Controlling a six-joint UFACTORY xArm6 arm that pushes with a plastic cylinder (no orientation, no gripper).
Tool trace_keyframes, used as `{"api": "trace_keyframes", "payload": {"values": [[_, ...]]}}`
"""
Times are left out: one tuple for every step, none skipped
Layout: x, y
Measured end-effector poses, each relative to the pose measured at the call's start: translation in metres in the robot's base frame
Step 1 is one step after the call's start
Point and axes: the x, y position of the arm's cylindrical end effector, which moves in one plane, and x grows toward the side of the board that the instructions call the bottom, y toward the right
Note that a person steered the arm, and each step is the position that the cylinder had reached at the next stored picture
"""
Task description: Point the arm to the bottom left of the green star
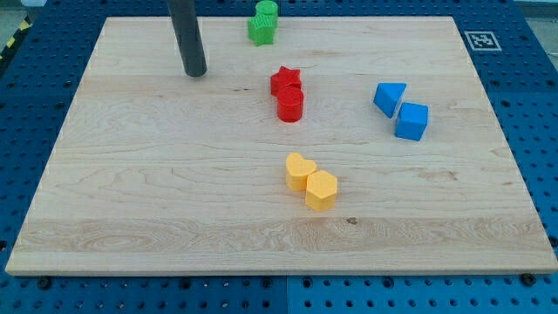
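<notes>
The green star (261,30) lies near the board's top edge, with a green round block (268,10) touching it just above. My tip (195,72) rests on the board to the left of and below the green star, a clear gap away. No block touches my tip.
A red star (284,81) and a red cylinder (290,105) touch near the middle. A blue triangle block (389,97) and a blue cube (411,120) sit at the right. A yellow heart (299,171) and a yellow hexagon (321,190) sit below centre. The wooden board (131,192) has blue pegboard around it.
</notes>
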Motion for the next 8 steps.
{"api": "trace_keyframes", "payload": {"values": [[0.0, 0.0], [-0.001, 0.0], [-0.001, 0.0], [-0.017, 0.0], [-0.054, 0.01], [-0.065, 0.01], [-0.099, 0.011], [-0.113, 0.012]]}}
